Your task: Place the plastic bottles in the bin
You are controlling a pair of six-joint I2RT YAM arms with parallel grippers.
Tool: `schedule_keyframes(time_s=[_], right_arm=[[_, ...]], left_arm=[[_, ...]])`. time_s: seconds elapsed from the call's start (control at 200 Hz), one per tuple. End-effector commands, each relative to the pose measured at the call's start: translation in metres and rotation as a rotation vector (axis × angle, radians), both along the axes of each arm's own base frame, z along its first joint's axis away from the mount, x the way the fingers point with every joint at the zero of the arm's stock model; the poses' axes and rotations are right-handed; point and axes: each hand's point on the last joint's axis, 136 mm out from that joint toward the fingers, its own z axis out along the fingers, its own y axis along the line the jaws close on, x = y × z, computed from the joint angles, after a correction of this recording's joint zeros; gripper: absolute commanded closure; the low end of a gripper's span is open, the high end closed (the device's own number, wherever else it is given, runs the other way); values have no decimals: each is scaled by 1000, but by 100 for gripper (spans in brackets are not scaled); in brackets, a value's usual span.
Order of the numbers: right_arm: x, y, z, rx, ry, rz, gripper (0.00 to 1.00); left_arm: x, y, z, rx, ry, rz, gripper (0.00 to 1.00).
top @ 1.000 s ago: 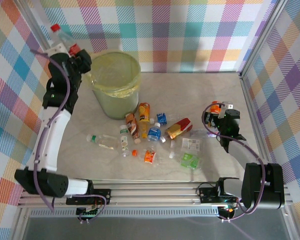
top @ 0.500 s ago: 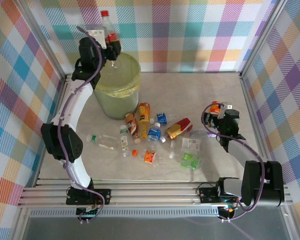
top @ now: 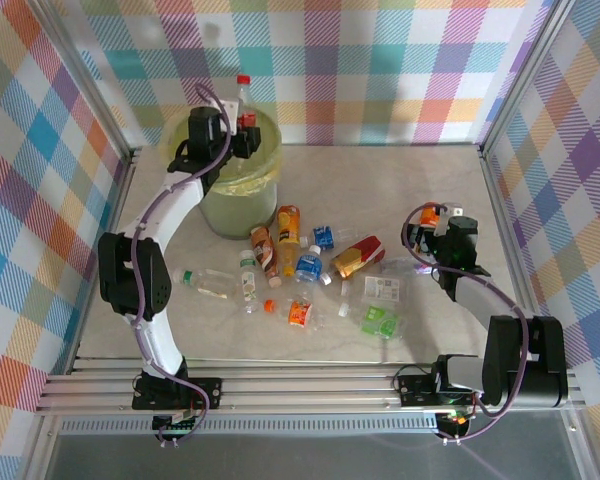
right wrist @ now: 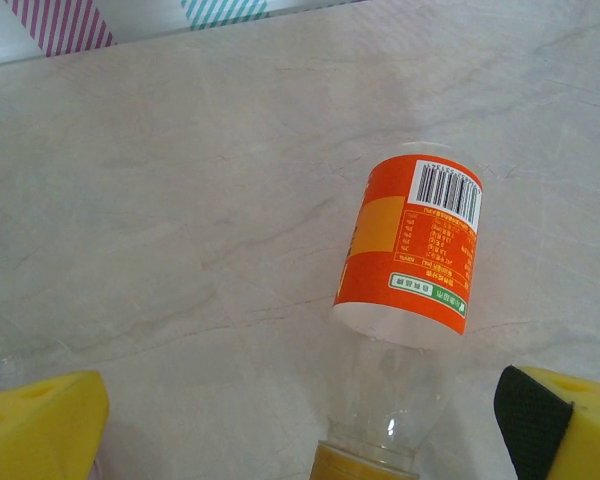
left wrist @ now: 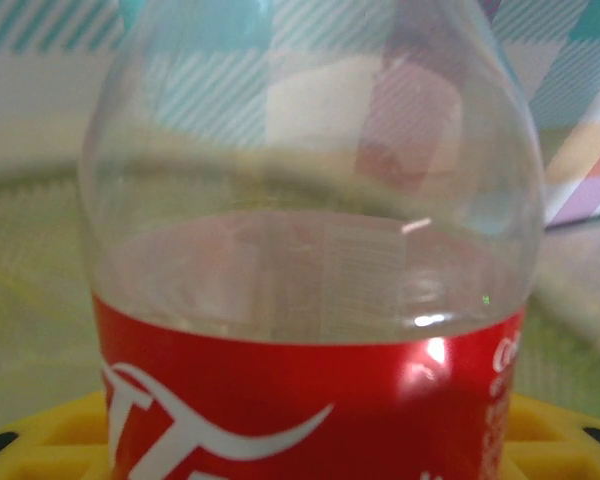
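Observation:
My left gripper (top: pixel 242 128) is shut on a clear bottle with a red label (left wrist: pixel 310 400) and a red cap (top: pixel 244 80). It holds the bottle upright above the bin (top: pixel 235 210), a pale-green bucket with a yellow bag over its rim. Yellow fingers (left wrist: pixel 555 430) flank the label. My right gripper (top: pixel 432 222) is open at the right of the table. A clear bottle with an orange label (right wrist: pixel 415 250) lies between its yellow fingers (right wrist: pixel 40 425), cap toward the wrist. Several crushed bottles (top: pixel 300 265) lie scattered mid-table.
The loose pile includes an orange bottle (top: pixel 288 228), a red and yellow one (top: pixel 358 256), a green-capped clear one (top: pixel 205 282) and a green-labelled one (top: pixel 378 320). Checked walls and metal frame posts (top: pixel 495 190) close in the marble table (top: pixel 380 190).
My left arm has swung from the far left corner rightward, carrying the red-labelled bottle to above the bin. The right arm has stayed put.

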Motion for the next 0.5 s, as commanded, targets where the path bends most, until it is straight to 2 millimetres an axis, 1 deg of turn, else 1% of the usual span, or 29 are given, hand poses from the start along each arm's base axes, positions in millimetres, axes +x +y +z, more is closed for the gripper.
schedule_keyframes(time_s=[0.0, 0.065, 0.125, 0.175, 0.22, 0.31, 0.495], right_arm=[[7, 4, 12, 22, -23, 11, 0], [7, 4, 13, 20, -23, 10, 0], [7, 4, 12, 21, -21, 9, 0], [7, 4, 12, 19, -22, 10, 0], [7, 4, 12, 19, -22, 10, 0], [7, 4, 13, 19, -22, 10, 0], [7, 4, 13, 20, -24, 10, 0]], left_arm=[[-6, 3, 35, -7, -102, 5, 71], [-6, 5, 27, -3, -88, 14, 71], [-6, 7, 20, 2, -73, 22, 68], [-7, 7, 16, 5, -66, 23, 63], [-7, 7, 13, 7, -59, 25, 56], [-8, 7, 7, 6, -47, 24, 46], [-8, 6, 2, -7, -33, 24, 38]])
